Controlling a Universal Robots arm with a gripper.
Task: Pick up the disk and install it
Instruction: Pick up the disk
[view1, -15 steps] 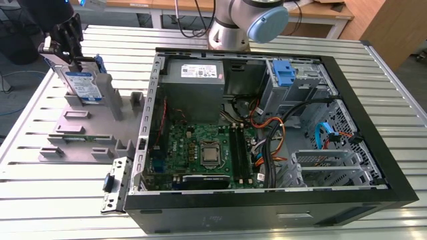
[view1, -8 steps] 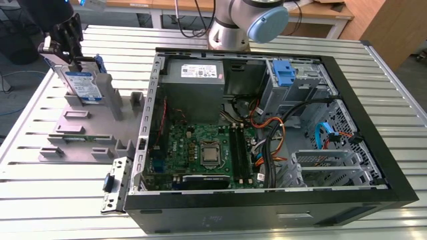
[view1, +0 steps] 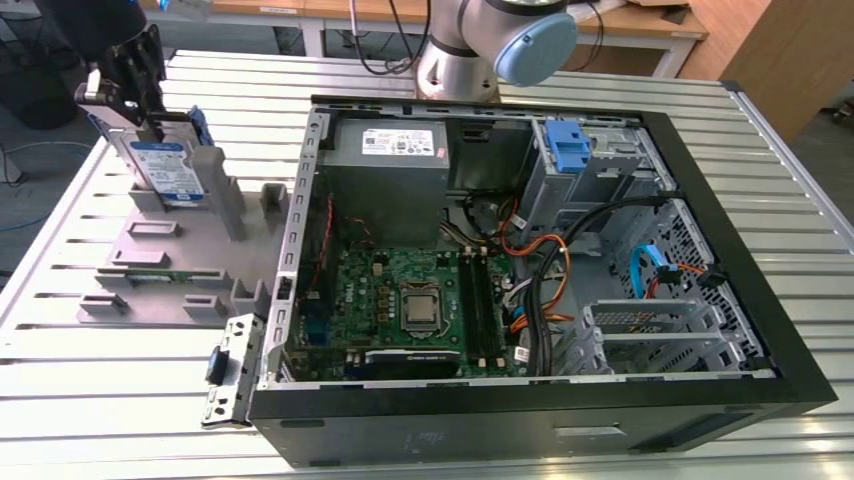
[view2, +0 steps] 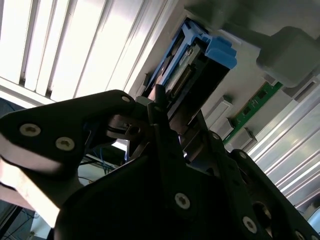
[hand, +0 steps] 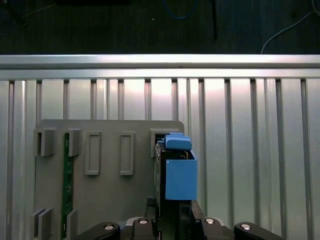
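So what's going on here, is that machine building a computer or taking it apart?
A robot arm's gripper is down at the top edge of the disk. The disk stands upright in a grey holder on the slatted metal table, on the exterior view's left. Beside it lies an open computer case with its motherboard exposed. The disk is not in the case yet, and it is unclear whether the gripper has clamped it.

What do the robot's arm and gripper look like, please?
The arm is silver-grey, with rounded joints, one closed by a light blue cap. The gripper is black, built of flat angular plates fastened with silver screws, as the second wrist view shows.
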